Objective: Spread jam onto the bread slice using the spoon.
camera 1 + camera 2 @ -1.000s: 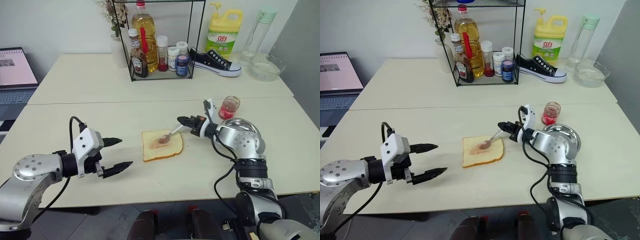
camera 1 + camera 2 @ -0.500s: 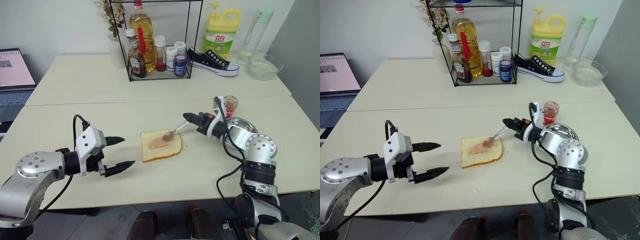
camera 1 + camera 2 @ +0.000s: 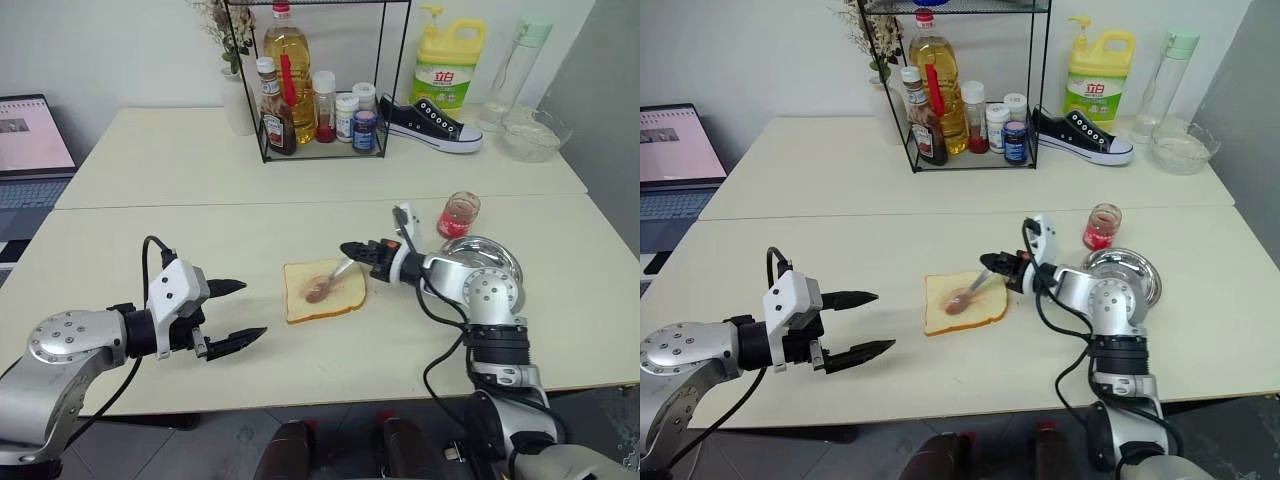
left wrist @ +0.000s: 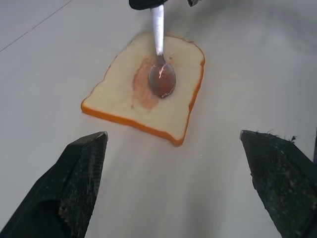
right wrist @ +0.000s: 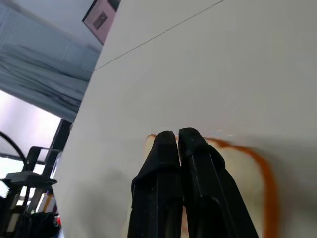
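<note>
The bread slice (image 3: pixel 335 295) lies flat on the table in front of me, with a pinkish-brown smear of jam (image 4: pixel 141 89) on it. My right gripper (image 3: pixel 348 248) is shut on the handle of the spoon (image 3: pixel 331 279), at the slice's far right corner. The spoon's reddish bowl (image 4: pixel 162 80) rests on the middle of the bread. The jam jar (image 3: pixel 458 214) stands behind my right arm. My left gripper (image 3: pixel 250 308) hovers open to the left of the slice, holding nothing.
A round steel dish (image 3: pixel 487 257) sits by my right forearm. At the back stand a wire rack (image 3: pixel 320 80) of bottles, a black shoe (image 3: pixel 432 124), a yellow detergent bottle (image 3: pixel 445 65) and a glass bowl (image 3: pixel 530 135). A laptop (image 3: pixel 30 140) is at far left.
My right gripper has shifted a little to the left, sliding the spoon's bowl from the slice's far half toward its middle. The view swayed meanwhile. The left gripper stayed put.
</note>
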Robot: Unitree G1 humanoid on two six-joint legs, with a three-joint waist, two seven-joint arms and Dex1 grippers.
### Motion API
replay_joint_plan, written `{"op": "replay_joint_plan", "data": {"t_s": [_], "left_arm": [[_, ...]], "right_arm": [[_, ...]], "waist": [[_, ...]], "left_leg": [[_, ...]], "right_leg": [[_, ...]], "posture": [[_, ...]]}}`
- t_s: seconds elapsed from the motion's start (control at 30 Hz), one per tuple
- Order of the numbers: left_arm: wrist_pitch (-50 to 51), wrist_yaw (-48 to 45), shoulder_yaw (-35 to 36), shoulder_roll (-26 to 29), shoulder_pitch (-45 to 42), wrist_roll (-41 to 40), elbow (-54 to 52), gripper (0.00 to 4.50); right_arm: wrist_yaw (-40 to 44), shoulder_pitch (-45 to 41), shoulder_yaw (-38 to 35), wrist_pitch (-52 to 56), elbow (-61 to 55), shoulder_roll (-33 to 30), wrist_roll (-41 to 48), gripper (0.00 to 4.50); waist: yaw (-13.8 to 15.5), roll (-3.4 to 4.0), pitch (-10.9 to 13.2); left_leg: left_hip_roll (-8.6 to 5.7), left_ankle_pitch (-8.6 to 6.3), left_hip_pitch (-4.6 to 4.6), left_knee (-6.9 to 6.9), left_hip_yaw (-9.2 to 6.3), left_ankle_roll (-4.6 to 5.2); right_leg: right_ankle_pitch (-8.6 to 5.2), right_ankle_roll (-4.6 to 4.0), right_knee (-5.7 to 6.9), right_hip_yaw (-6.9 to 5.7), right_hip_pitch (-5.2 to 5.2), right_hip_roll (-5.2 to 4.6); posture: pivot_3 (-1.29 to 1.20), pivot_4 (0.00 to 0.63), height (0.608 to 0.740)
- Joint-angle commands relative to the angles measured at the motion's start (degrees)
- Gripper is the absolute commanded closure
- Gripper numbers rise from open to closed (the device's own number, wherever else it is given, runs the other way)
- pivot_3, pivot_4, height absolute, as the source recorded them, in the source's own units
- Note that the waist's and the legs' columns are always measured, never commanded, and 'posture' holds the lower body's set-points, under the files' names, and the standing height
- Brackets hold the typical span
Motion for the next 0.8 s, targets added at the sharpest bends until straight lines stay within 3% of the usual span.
{"op": "replay_joint_plan", "data": {"t_s": [0.03,0.23,0.4,0.5,0.8], "left_arm": [[-0.33,0.27,0.77,0.64,-1.08,-0.65,-1.17,0.0],[-0.9,-0.63,-0.54,0.78,-3.15,-0.12,0.68,0.0],[-1.0,-2.48,-0.94,2.45,-3.88,0.29,2.06,0.0],[0.46,-4.75,-0.05,5.85,-4.91,-0.07,3.69,0.0],[4.93,-11.88,5.48,17.51,-10.71,-2.75,9.41,0.0]], "right_arm": [[1.03,0.27,-1.72,-0.2,-1.36,-2.07,0.53,4.47],[0.63,1.82,-4.95,2.21,-4.91,-5.65,2.79,4.47],[-2.15,0.63,-8.29,7.49,-9.25,-4.35,8.8,4.47],[-3.09,-0.66,-9.09,11.4,-12.5,-5.45,12.19,4.47],[0.04,-7.28,-11.86,16.14,-13.25,-18.45,17.51,4.47]], "waist": [[-0.01,0.0,0.0],[0.2,-0.01,0.0],[0.02,0.0,0.0],[-0.01,0.01,0.02],[0.14,0.02,0.18]], "left_leg": [[0.0,0.0,0.0,0.0,0.0,0.0],[-0.04,0.0,-0.01,0.02,0.0,0.0],[0.01,0.0,-0.01,-0.01,0.0,0.0],[0.03,0.0,-0.02,-0.02,0.0,0.0],[-0.03,0.0,-0.06,0.01,0.01,0.01]], "right_leg": [[0.0,0.0,0.01,0.0,0.0,0.0],[0.0,0.0,-0.01,-0.01,0.03,0.0],[0.0,0.0,0.0,0.01,0.0,0.01],[0.0,0.0,0.0,0.02,-0.01,0.01],[-0.01,0.01,-0.03,-0.07,-0.01,0.04]], "posture": [[0.0,0.15,0.74],[0.0,0.15,0.74],[0.0,0.15,0.74],[0.0,0.15,0.74],[0.0,0.15,0.74]]}}
